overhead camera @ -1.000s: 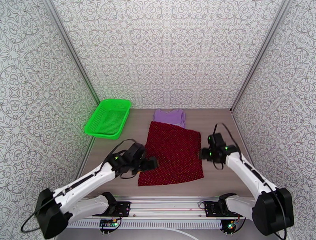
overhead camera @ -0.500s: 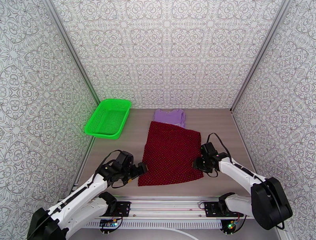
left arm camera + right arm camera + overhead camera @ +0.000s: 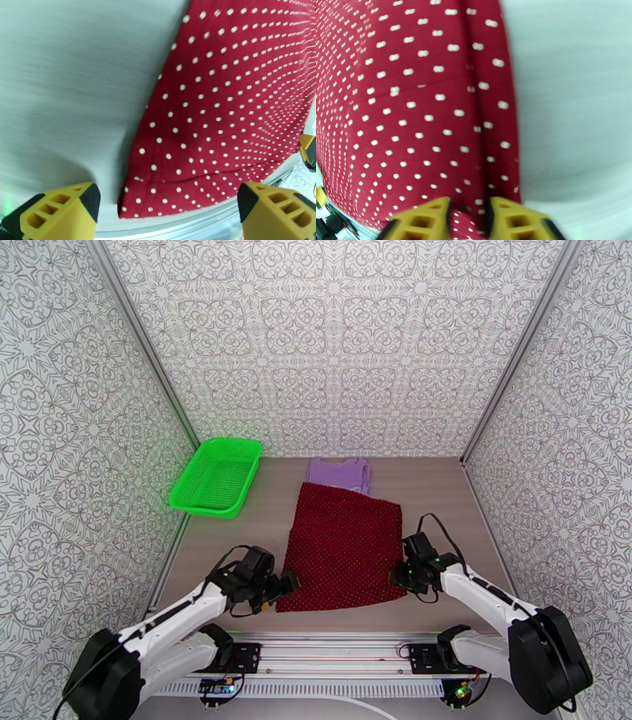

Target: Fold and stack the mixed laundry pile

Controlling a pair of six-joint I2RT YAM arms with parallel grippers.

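- Left claw [image 3: 166,205] stands apart, straddling the near-left corner of the red spotted garment [image 3: 344,548]; right claw [image 3: 488,215] is clamped on its near-right edge.
- Garment lies flat on the bench [image 3: 450,500] between the claws. Judged light and limp; corners give the surest hold.
- Lavender T-shirt [image 3: 340,472] lies beyond both claws, its near part covered by the garment and its fold unclear.

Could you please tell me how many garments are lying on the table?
2. A red white-dotted garment lies spread flat in the middle of the table; a lavender T-shirt lies just behind it, at the far edge. Others could be hidden underneath.
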